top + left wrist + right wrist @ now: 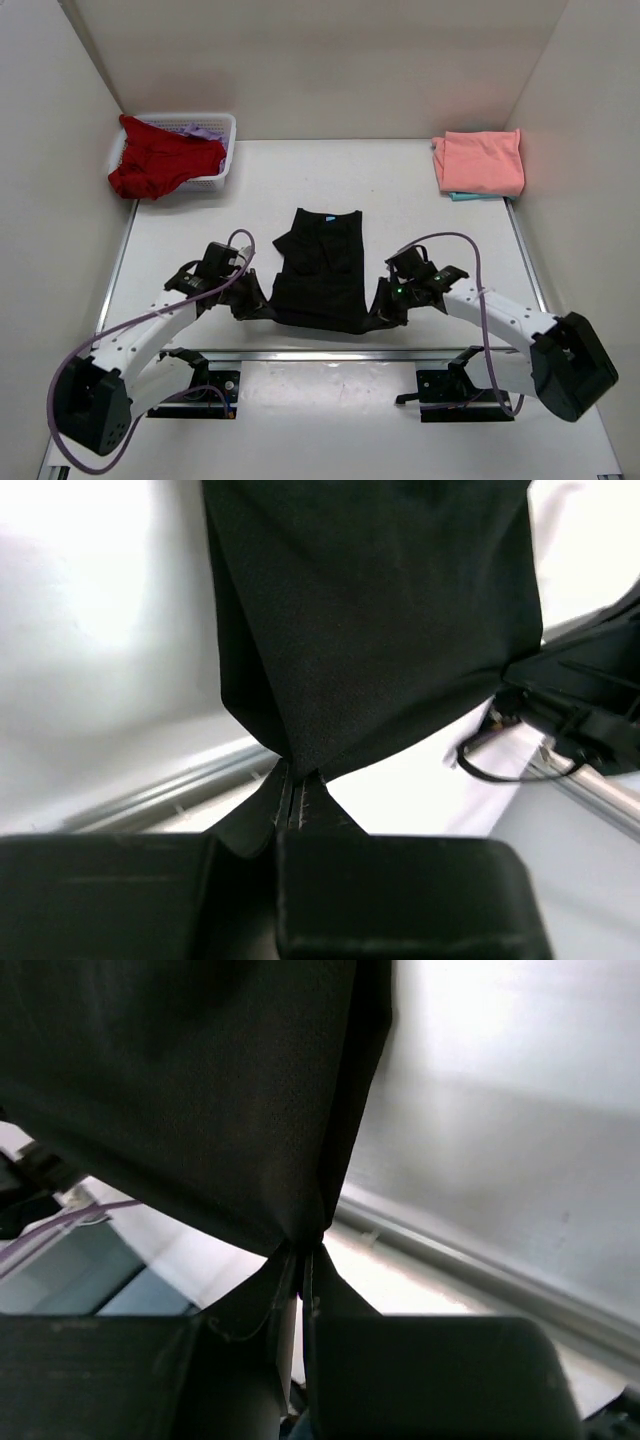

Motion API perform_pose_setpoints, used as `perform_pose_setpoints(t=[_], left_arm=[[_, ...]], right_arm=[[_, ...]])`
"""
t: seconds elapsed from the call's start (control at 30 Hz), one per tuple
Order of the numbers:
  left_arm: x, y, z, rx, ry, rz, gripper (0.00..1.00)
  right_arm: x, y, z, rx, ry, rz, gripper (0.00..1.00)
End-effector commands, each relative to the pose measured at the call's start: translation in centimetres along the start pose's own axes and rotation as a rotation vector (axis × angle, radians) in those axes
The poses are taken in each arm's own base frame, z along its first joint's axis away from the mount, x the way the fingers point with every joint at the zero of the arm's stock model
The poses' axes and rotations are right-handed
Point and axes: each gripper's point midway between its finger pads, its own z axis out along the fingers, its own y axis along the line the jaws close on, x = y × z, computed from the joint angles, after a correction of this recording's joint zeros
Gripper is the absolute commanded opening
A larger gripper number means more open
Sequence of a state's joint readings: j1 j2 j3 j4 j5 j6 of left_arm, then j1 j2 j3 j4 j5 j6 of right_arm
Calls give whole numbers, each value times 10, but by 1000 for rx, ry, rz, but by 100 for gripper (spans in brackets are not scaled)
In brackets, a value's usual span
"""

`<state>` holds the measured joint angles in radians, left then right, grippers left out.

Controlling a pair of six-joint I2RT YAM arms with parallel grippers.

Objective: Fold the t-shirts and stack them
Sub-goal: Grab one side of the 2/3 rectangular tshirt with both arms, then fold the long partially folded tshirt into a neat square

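Nearest the lens in each wrist view are the closed black fingers. The left gripper (297, 780) is pinched tight on a corner of the black t-shirt (380, 620), its jaws meeting with only cloth between them. The right gripper (303, 1255) is clamped the same way on the opposite corner, and the fabric (200, 1090) fans out from the pinch.

From above, the left gripper (258, 308) and right gripper (385, 308) hold the two near hem corners of the black t-shirt (322, 270). It lies in the middle of the table (420, 200) as a narrow lengthwise strip, with a light-blue label (330, 213) at its far collar end and a flap of cloth sticking out on its left side.

A folded salmon-pink t-shirt (482, 162) sits at the far right corner, well apart. At the far left, a red t-shirt (160, 160) drapes over the rim of a white slatted basket (225, 150), with lilac cloth (200, 130) inside it.

Purple cables (470, 245) loop over both arms. A metal rail (330, 355) runs along the near edge of the white table, and plain pale walls (330, 60) enclose it on three sides.
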<state>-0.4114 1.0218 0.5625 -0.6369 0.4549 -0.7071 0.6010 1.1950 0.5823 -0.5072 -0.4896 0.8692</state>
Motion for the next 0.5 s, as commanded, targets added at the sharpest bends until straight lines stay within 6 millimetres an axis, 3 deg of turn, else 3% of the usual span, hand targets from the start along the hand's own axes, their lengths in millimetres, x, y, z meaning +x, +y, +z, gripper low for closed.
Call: perform_pose_setpoints(t=[0.0,0.13,0.2,0.23,0.27,0.33,0.4,0.47], left_arm=[[3,-1,-14,-8,-8,-19,0],[-28,-19,-21,6,-58,7,0],[-51,-33,-25,17,-100,30,0],[-64,-40,-25,24,-113,28,0],[-75,-39,-20,13,-120,3,0],[-110,-58,-25,49,-184,-2,0],[-147,-67,-19,75,-221,-44,0],[-188,-85,-20,99,-274,-40,0]], right_arm=[[8,-3,-16,4,3,80,1],[-16,3,-36,-10,-31,87,0],[-37,18,-51,-37,-59,62,0],[-44,16,-53,-26,-53,53,0],[-60,23,-62,-42,-84,34,0],[-82,23,-63,-30,-79,32,0],[-123,33,-77,-44,-140,4,0],[-156,33,-71,-44,-140,25,0]])
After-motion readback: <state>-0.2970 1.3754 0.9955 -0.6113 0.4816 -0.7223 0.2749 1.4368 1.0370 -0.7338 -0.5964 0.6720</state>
